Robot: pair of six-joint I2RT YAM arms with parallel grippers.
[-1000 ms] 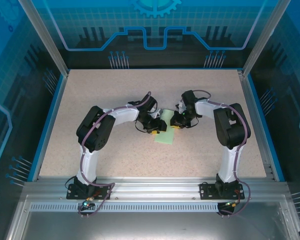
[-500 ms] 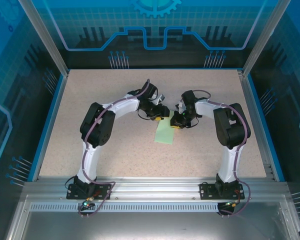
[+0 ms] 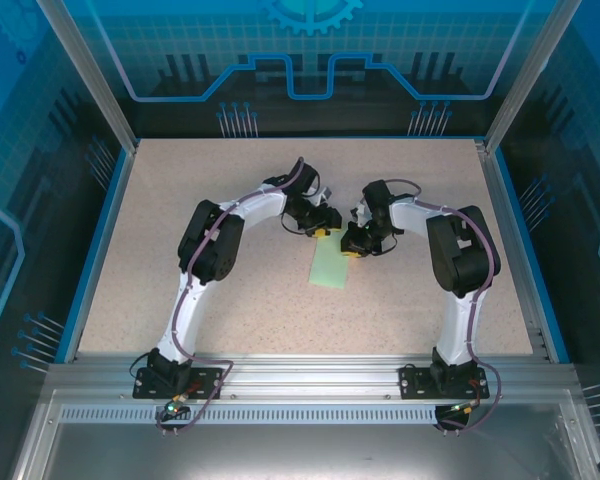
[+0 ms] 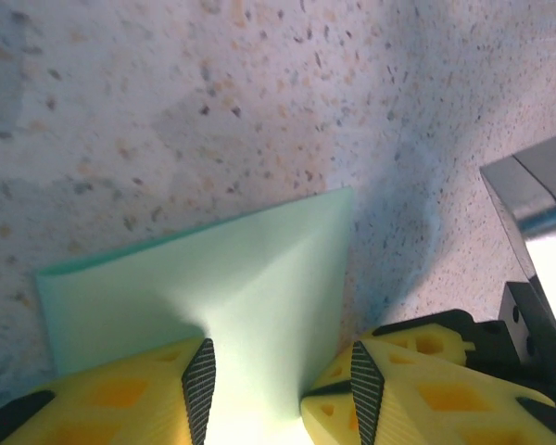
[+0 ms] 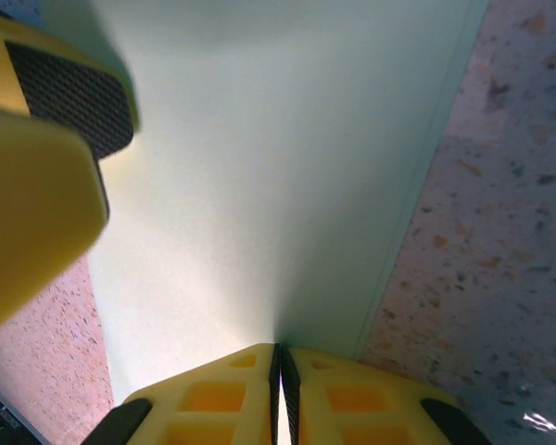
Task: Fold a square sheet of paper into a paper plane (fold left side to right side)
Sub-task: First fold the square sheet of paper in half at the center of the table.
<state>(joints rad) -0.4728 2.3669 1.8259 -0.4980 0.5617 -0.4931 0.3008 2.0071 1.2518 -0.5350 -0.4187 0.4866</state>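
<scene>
The folded sheet of paper is lying in the middle of the table, its near end flat on the speckled top. At its far right edge the right gripper is pinching it, jaws pressed together. Just beyond, the left gripper is straddling the far edge, jaws partly apart, paper showing between them.

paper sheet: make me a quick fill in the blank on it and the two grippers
The sheet of paper is pale mint ____. The right gripper is ____ on the sheet of paper. The left gripper has its jaws ____, with the sheet of paper showing between them.
Missing words: green; shut; open.
</scene>
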